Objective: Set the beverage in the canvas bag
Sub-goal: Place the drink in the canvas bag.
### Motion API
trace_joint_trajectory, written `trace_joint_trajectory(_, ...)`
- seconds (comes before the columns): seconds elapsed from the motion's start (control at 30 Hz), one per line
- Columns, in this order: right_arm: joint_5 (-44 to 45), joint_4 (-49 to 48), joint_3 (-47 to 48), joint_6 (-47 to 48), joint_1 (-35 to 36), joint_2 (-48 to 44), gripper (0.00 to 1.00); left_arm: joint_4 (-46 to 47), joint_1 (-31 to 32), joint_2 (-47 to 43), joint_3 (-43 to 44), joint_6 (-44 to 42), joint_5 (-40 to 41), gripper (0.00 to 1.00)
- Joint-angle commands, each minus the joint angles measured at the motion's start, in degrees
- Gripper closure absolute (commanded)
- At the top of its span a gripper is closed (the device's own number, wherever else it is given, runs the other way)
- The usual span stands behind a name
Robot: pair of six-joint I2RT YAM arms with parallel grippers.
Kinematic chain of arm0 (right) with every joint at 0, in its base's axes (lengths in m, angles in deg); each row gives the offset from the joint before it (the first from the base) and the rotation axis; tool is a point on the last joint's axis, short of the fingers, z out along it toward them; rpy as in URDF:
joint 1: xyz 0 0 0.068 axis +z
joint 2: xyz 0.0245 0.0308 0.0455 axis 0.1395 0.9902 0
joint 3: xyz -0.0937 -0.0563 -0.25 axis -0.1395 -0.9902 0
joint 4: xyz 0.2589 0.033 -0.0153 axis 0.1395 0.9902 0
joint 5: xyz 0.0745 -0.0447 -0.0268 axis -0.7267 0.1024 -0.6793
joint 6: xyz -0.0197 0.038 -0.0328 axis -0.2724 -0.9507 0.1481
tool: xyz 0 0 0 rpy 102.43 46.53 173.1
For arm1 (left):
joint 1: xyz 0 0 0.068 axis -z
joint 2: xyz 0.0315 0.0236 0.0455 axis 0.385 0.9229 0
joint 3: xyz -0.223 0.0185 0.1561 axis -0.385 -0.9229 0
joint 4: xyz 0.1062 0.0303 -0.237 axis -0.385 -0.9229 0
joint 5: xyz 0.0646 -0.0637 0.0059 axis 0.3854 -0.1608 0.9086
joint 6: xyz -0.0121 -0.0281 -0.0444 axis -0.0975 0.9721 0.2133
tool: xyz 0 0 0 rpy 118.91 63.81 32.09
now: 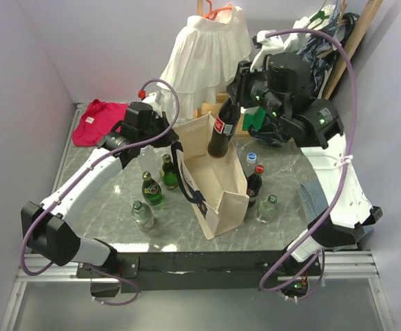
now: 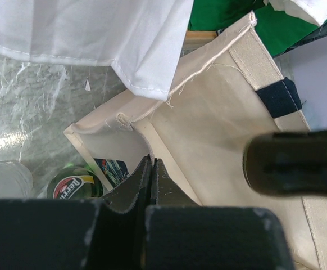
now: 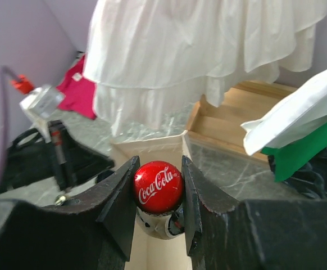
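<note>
The table is crowded, and that causes most of the risk. The canvas bag stands upright in the middle with its mouth open. It is soft-sided, and the hem of the white ruffled dress hangs right at its far rim. If the cloth gets pushed in ahead of the drink, it could snag or block the opening.

The right pincer is clamped on a Coca-Cola bottle, holding it only by the red cap and neck. The bottle hangs tilted over the bag's mouth with its base at about rim level. I cannot tell whether the base is already inside. With so high and small a hold, the heavy body may swing or slip through the fingers. A tilted base could also catch the rim or a navy strap instead of sliding in.

The left pincer is fully closed with its tips at the bag's left wall, toward the back corner. I judge it is pinching the canvas to hold the mouth open, though the pinch itself is not clear. If it lets go early, the wall may slump under the bottle.

Loose bottles stand just beside the bag on both sides, among them a green Perrier bottle and a red-capped dark one. A shove or a hard drop could tip the bag into them.
</note>
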Motion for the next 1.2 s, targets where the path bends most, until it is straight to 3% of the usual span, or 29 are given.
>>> trace_joint_trajectory(0.0,5.9,-22.9,-0.9,0.9,0.9,-2.9,1.00,-2.2,0.7,-1.8,-0.8,-0.5,-0.2,0.99)
trace_joint_trajectory(0.63,13.0,-41.3,-14.1,7.5,4.5,-0.9,1.00,-2.9,0.7,-1.5,-0.2,0.4,-2.0,0.99)
trace_joint_trajectory(1.17,15.2,-49.0,-23.8,7.7,4.4,-1.0,1.00,-3.1,0.7,-2.1,-0.6,0.9,-2.3,0.99)
